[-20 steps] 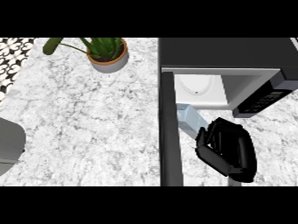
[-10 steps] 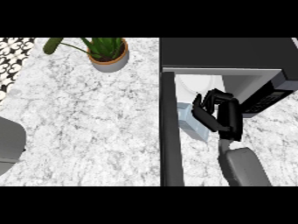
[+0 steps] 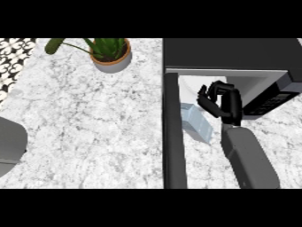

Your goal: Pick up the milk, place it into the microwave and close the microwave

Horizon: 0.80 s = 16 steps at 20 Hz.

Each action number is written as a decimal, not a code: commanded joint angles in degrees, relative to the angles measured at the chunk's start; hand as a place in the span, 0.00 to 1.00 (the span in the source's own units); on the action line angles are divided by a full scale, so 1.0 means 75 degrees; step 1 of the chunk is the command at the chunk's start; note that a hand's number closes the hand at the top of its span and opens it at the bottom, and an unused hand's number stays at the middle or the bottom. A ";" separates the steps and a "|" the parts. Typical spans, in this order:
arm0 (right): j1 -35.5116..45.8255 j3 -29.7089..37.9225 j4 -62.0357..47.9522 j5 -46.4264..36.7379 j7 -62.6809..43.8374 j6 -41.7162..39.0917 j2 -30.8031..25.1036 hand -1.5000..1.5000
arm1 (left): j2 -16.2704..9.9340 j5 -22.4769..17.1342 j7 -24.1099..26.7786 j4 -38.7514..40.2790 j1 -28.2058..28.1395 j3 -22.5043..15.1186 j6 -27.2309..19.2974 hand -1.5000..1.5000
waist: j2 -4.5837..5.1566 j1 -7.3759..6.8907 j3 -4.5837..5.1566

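Right hand at the open microwave, milk carton beside it

From the left: a potted green plant [image 3: 109, 53] on the white marble counter [image 3: 87, 124], the black microwave's open door [image 3: 173, 133], the pale blue-white milk carton [image 3: 198, 119] lying at the microwave [image 3: 245, 55] mouth, then the black right hand [image 3: 220, 101], fingers curled, seemingly empty, just right of the carton.

Right hand [image 3: 220, 101] beside milk [image 3: 197, 119] (microwave [image 3: 245, 57] open).
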<state>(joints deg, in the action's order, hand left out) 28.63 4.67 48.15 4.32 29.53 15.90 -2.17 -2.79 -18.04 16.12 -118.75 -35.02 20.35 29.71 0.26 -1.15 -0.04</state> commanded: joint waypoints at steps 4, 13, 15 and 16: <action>0.1188 0.0465 -0.1729 -0.0192 0.1085 -0.0013 -0.0464 1.00 | 0.0096 0.0441 0.0156 0.0587 0.0493 0.0087 -0.0006 0.00 | -0.0004 0.0025 0.0002; 0.2898 0.0607 -0.3855 -0.0963 0.2054 0.1895 -0.0358 1.00 | -0.0018 0.0046 -0.0253 0.0394 0.0776 0.0060 0.0095 0.00 | 0.0091 -0.0209 -0.0006; 0.2974 0.0371 -0.4113 -0.1371 0.1930 0.2125 -0.0892 1.00 | 0.0063 -0.0035 -0.0047 0.0350 0.0424 0.0134 0.0284 0.00 | 0.0094 -0.0281 -0.0004; 0.2903 0.0227 -0.4259 -0.1573 0.2025 0.2395 -0.0840 1.00 | -0.0033 0.0146 0.0228 0.0861 0.0492 0.0281 0.0393 0.00 | 0.0097 -0.0269 0.0003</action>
<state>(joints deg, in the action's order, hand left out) 48.06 8.34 20.06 -3.40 44.31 28.28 -6.82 -2.76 -17.37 16.57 -114.61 -31.20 21.63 31.70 0.83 -2.73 -0.06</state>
